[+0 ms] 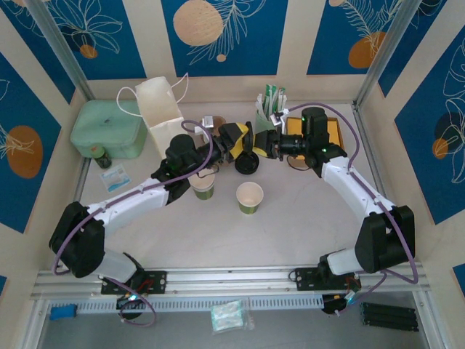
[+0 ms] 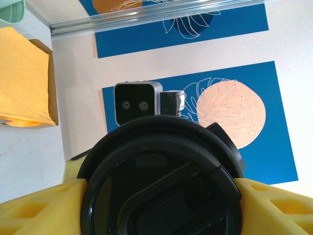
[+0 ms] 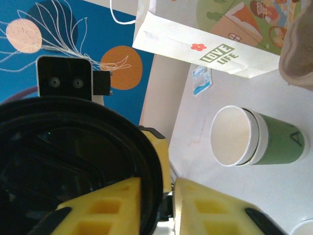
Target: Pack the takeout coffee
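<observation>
Near the white bag [image 3: 205, 46] the cup [image 3: 259, 142] is empty, green-banded. Black round lid [image 2: 161, 181] pinched edge-to-edge in my left pincer [image 2: 160, 208]; whether the right pincer [image 3: 157, 188] grips, I cannot tell.

Deep-blue wall panels [image 1: 225, 33], framed in cream, carry white line-drawn leaves and peach and orange discs above a pale grey table [image 1: 290, 233]. A glossy black lid [image 2: 161, 191] shows against bright yellow fingers [image 2: 34, 208], and a paper cup [image 1: 249, 198] is white over an olive-green band. The white paper bag [image 3: 205, 46] bears green lettering and a small red flower, the box [image 1: 107, 129] is mint green, and purple cables [image 1: 417, 263] trail along white arms [image 1: 349, 185] with black joints.
</observation>
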You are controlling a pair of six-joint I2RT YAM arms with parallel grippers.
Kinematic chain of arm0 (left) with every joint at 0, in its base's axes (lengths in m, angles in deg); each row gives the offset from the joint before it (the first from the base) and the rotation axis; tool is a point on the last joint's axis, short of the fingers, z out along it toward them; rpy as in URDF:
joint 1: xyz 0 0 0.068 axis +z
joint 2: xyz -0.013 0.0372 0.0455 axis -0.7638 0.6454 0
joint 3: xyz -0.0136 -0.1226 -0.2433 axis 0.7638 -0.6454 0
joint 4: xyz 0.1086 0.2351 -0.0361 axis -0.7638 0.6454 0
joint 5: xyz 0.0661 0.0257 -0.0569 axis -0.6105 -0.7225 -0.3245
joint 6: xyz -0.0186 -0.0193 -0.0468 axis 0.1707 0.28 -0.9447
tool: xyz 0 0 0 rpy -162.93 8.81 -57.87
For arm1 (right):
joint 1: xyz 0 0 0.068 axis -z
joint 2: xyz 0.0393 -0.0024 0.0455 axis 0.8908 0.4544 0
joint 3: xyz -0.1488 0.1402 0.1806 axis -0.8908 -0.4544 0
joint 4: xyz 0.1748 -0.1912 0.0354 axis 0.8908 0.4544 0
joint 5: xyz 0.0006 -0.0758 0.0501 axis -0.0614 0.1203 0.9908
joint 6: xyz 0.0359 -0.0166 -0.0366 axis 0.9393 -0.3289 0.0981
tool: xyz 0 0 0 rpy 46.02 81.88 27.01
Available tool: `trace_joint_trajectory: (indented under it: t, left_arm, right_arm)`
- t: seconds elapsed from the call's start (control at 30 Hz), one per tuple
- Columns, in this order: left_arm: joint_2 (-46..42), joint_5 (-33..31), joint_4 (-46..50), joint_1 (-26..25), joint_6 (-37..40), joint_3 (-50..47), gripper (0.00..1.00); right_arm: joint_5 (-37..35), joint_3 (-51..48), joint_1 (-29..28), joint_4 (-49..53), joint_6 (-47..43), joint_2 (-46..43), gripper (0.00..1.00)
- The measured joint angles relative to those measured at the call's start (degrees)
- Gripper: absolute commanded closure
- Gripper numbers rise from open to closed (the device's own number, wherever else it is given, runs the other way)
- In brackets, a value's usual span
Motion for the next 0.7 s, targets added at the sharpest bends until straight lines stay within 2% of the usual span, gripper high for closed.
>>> trace_joint_trajectory:
  t: [0.1, 0.27, 0.47, 0.7]
  left_arm:
    - [-0.02, -0.04, 0.20, -0.04, 0.83, 0.00, 0.27]
    - [-0.87, -0.15, 5.14, -0.07, 5.64, 0.15, 0.27]
    - [-2.93, -1.60, 23.87, -0.74, 19.63, 6.60, 0.27]
    - [-3.13, -9.75, 48.09, -6.62, 39.69, 18.86, 0.27]
  right_arm:
    - [-0.76, -0.98, 1.60, 1.55, -0.63, -1.25, 0.52]
    - [-2.64, -3.15, 5.51, 5.68, -2.01, -5.49, 0.46]
    - [-7.78, -4.74, 6.38, 14.67, -7.04, -11.98, 0.44]
    - [-16.57, -7.91, 5.25, 25.24, -12.15, -20.26, 0.43]
